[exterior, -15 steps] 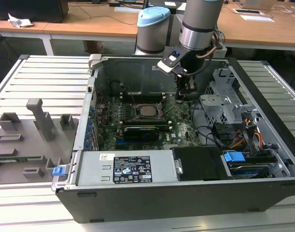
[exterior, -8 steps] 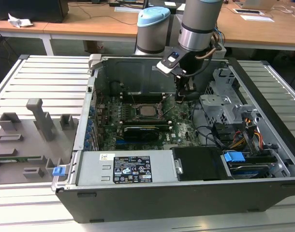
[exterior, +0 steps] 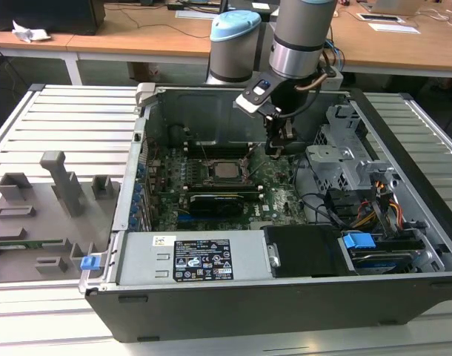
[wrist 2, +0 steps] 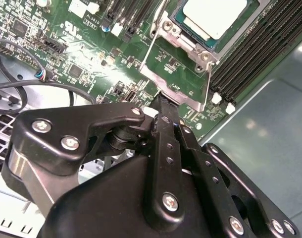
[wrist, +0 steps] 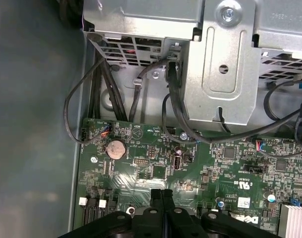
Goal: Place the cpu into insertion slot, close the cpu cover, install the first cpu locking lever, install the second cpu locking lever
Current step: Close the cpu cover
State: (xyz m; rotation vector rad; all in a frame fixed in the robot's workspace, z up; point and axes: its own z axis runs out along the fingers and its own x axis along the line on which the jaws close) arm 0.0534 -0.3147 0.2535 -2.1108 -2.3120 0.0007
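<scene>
Second wrist view gives us the cpu (wrist 2: pixel 215 15) lying in the insertion slot (wrist 2: pixel 216 43), the cpu cover (wrist 2: pixel 190 47) framing it flat. Our gripper (wrist 2: pixel 161 101) has its fingers pressed together with nothing between them, the tip just beside the locking levers' free ends. From the exterior view we see it hanging inside the open computer case (exterior: pixel 211 311).

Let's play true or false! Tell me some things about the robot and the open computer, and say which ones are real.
1. The small pale silver square cpu lies on the green circuit board. True.
2. The black gripper holds the cpu. False: it is shut on nothing.
3. A round silver coin battery sits on the board. True.
4. The grey computer case is closed up. False: it lies open, with the grey robot arm reaching in.
</scene>
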